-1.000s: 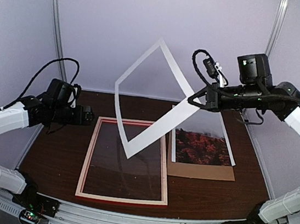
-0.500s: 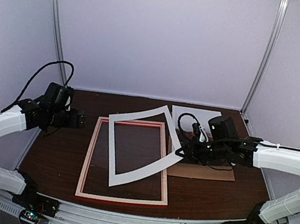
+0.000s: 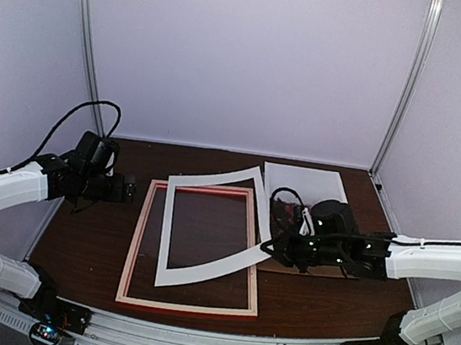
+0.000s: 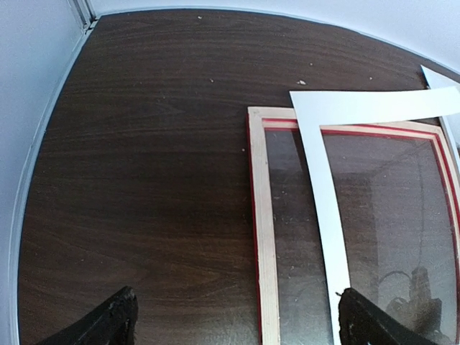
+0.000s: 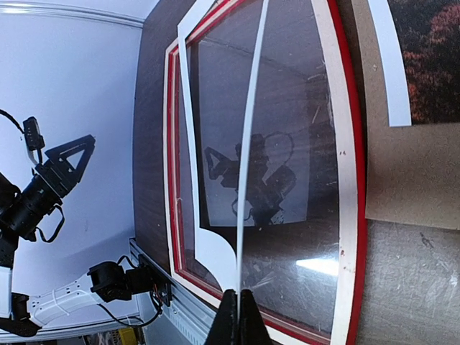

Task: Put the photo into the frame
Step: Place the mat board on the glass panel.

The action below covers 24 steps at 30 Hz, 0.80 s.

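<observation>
The frame (image 3: 138,241) lies flat on the table with its pale wood back up and red at its edges; it also shows as frame (image 4: 264,237) and frame (image 5: 348,180). My right gripper (image 3: 267,247) is shut on the right edge of a white mat board (image 3: 166,232), which rests slanted across the frame. In the right wrist view the right gripper (image 5: 238,302) pinches that mat board (image 5: 251,144) edge-on. The photo (image 3: 306,181) lies at the back right, partly under my right arm; photo (image 5: 431,50) shows red foliage. My left gripper (image 3: 126,189) hovers open left of the frame, left gripper (image 4: 237,323) holding nothing.
A brown backing board (image 5: 410,172) lies under the photo, right of the frame. The mat board (image 4: 327,208) overhangs the frame's far rail. Bare dark wood table (image 4: 144,144) stretches left of the frame. White booth walls enclose the back and sides.
My right arm has swung down, bringing the mat board from upright in the air to lying slanted across the frame. The left arm has barely moved.
</observation>
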Each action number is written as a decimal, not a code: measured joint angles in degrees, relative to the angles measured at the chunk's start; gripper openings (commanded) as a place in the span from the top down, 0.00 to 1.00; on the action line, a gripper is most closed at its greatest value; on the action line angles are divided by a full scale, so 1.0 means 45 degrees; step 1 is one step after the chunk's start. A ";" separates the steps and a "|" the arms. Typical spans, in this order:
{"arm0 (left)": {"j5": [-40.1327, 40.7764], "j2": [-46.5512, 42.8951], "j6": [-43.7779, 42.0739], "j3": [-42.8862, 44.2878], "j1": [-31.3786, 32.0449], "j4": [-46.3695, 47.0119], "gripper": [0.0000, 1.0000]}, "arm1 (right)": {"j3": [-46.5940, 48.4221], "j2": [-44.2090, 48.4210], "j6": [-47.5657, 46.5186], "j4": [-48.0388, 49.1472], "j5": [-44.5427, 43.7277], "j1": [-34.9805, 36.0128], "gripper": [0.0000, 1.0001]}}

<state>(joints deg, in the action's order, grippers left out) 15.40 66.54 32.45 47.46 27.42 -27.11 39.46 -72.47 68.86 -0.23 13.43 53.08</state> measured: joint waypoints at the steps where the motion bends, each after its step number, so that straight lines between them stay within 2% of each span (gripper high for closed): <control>1: -0.0019 0.0000 0.0000 -0.0044 0.0000 0.0019 0.02 | -0.0097 -0.0024 0.0170 0.0107 -0.0136 0.0165 1.00; 11: -0.0282 0.0000 -0.0010 -0.0155 0.0000 0.0019 0.02 | -0.0398 -0.1010 0.1744 0.1190 -0.1326 0.1821 1.00; 24: -0.0573 0.0000 -0.0131 -0.0165 0.0000 0.0019 0.02 | -0.1161 -0.2322 0.3701 0.2623 -0.2254 0.2885 1.00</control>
<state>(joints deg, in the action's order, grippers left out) 12.82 66.54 31.86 46.72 27.42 -27.03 34.24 -82.91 85.52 11.57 3.29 66.06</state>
